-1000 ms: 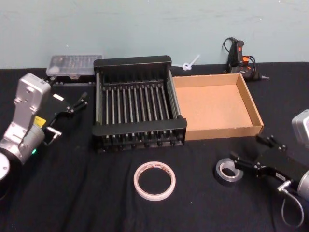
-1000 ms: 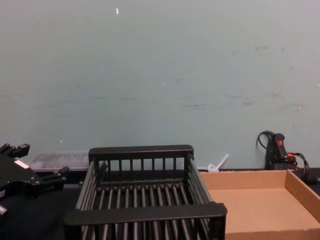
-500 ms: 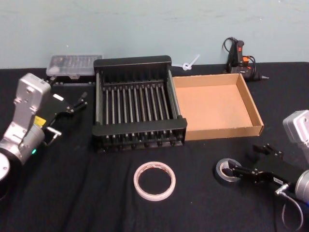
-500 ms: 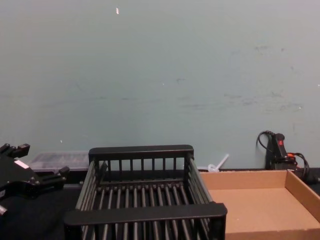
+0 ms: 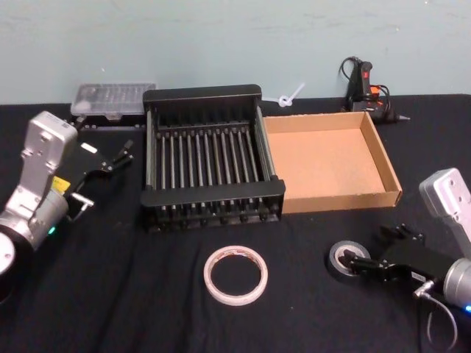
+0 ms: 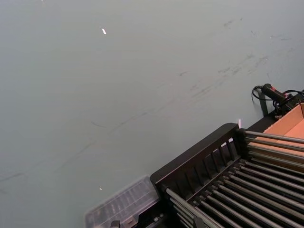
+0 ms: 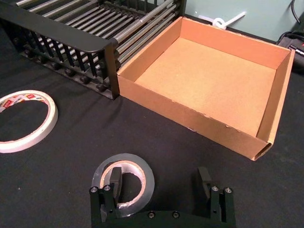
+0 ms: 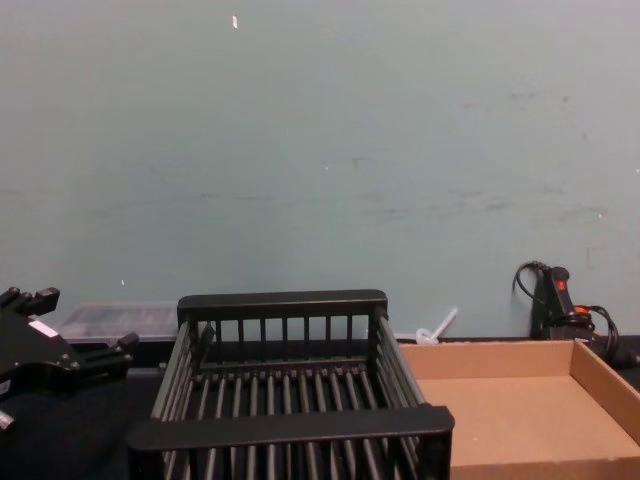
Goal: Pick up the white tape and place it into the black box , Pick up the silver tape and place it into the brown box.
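Small thick dark grey-silver duct tape roll point(image 7: 124, 184) lies flat on the black cloth, just in front of the shallow brown cardboard box point(image 7: 214, 90). Right gripper point(image 7: 161, 185) is open w/ one finger in the core, the other outside. Prob stiff and light-ish, so pinch the wall. Left gripper point(image 5: 110, 158) is parked left of the crate, jaws apart.

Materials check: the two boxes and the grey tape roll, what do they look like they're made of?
Black slatted crate: likely moulded plastic, matte, with glossier, possibly metal, bottom bars. Shallow brown tray-like box: cardboard, going by its raw matte tan surface and thin folded walls. Small grey-silver tape roll: looks like duct tape with a smooth, slightly shiny backing and a pale, probably paper, core.
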`<state>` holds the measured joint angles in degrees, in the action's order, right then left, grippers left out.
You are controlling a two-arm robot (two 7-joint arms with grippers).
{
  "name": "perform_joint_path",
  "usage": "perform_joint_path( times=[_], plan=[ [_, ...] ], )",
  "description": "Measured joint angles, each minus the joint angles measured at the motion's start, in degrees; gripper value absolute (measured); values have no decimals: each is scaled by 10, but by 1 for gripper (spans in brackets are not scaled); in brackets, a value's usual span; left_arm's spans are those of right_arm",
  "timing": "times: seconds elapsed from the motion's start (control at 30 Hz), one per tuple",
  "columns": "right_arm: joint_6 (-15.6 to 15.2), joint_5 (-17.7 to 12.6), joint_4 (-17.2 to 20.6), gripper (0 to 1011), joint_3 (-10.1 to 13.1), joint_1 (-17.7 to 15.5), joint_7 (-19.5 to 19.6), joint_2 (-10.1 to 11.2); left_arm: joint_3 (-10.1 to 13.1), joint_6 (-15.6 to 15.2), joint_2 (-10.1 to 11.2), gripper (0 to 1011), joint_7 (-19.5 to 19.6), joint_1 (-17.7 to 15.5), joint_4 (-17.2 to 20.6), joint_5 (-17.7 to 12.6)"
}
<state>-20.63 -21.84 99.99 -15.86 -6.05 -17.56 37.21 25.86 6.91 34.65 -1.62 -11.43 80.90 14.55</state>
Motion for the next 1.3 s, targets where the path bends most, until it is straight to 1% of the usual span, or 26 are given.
perform_joint_path(
  times=[0.23, 0.53, 0.97, 1.1, 1.3],
  plan=[
    [-7, 12, -11, 1002, 0, 12, -7, -13, 0, 0, 0, 1002, 0, 0, 0, 0],
    [-15, 23, -18, 1002, -1, 19, -14, -23, 0, 0, 0, 1001, 0, 0, 0, 0],
    [-17, 25, -19, 1002, -1, 20, -15, -23, 0, 0, 0, 1001, 0, 0, 0, 0],
    [-16, 24, -19, 928, -1, 19, -15, -23, 0, 0, 0, 1001, 0, 0, 0, 0],
    [-16, 24, -18, 765, -1, 19, -15, -23, 0, 0, 0, 1001, 0, 0, 0, 0]
  ],
)
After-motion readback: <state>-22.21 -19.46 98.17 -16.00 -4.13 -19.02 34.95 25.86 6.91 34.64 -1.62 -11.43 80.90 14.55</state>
